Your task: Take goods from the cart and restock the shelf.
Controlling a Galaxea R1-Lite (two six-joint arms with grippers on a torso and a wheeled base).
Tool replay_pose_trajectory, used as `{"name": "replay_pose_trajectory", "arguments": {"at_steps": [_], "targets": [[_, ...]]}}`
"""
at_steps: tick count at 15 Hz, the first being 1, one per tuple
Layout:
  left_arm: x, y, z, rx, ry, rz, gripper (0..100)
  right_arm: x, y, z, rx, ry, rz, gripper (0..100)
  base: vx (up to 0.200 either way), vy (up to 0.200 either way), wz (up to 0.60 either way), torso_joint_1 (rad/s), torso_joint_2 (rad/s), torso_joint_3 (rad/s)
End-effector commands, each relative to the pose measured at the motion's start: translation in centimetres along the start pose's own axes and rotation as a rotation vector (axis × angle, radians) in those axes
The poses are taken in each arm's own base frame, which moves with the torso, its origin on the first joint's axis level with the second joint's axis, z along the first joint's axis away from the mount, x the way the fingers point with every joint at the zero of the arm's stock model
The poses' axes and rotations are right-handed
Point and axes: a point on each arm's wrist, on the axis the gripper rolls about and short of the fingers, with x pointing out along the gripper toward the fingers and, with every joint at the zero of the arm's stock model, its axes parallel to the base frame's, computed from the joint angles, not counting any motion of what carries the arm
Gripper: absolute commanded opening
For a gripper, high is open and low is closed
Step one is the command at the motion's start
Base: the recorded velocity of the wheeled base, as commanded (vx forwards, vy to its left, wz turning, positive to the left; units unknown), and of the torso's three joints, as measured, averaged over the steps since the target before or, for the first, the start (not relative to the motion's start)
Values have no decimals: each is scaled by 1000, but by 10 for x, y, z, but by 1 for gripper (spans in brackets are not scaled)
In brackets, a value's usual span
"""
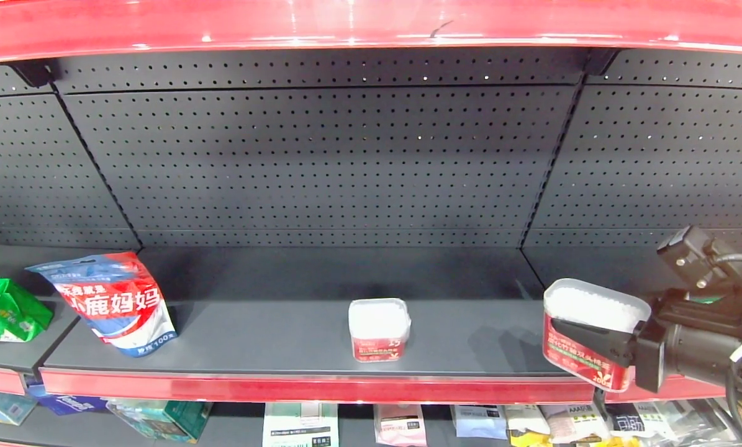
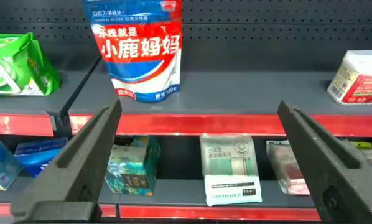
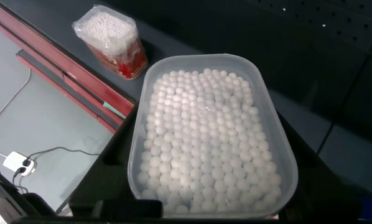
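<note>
My right gripper (image 1: 585, 338) is shut on a clear box of cotton swabs (image 1: 594, 305) with a red label. It holds the box upright over the front edge of the dark shelf board (image 1: 271, 335), at the right end. In the right wrist view the swab heads fill the box (image 3: 211, 137), and a dark finger (image 3: 105, 180) hugs its side. A second box of the same kind (image 1: 379, 329) (image 3: 111, 40) (image 2: 359, 76) stands mid-shelf near the front. My left gripper (image 2: 198, 162) is open and empty, in front of the shelf and lower than its red edge.
A blue and red pouch (image 1: 115, 299) (image 2: 138, 50) stands at the left of the shelf, with a green pack (image 1: 4, 309) (image 2: 15, 62) on the neighbouring board. Bare board lies between pouch and box. The lower shelf (image 1: 299, 425) holds several packs. A red shelf (image 1: 371, 25) runs overhead.
</note>
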Motion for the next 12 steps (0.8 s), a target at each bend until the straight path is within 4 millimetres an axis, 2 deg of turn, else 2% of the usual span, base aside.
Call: {"name": "replay_pose_trajectory", "arguments": {"at_steps": [1,5,8,10,11,12], "targets": [[0,0,0,0,-1,1,100,19,-1,4,-6,14,34,0,0,0,0,0,0,0],[0,0,0,0,-1,1,100,57,-12,4,-19,-37,115,0,0,0,0,0,0,0],[0,0,0,0,-1,1,100,98,-23,-11,-24,-58,173,0,0,0,0,0,0,0],[0,0,0,0,-1,1,100,121,-39,-15,-42,-72,201,0,0,0,0,0,0,0],[0,0,0,0,-1,1,100,127,-46,-13,-50,-83,216,0,0,0,0,0,0,0],[0,0,0,0,-1,1,100,142,-58,-8,-71,-112,244,0,0,0,0,0,0,0]]}}
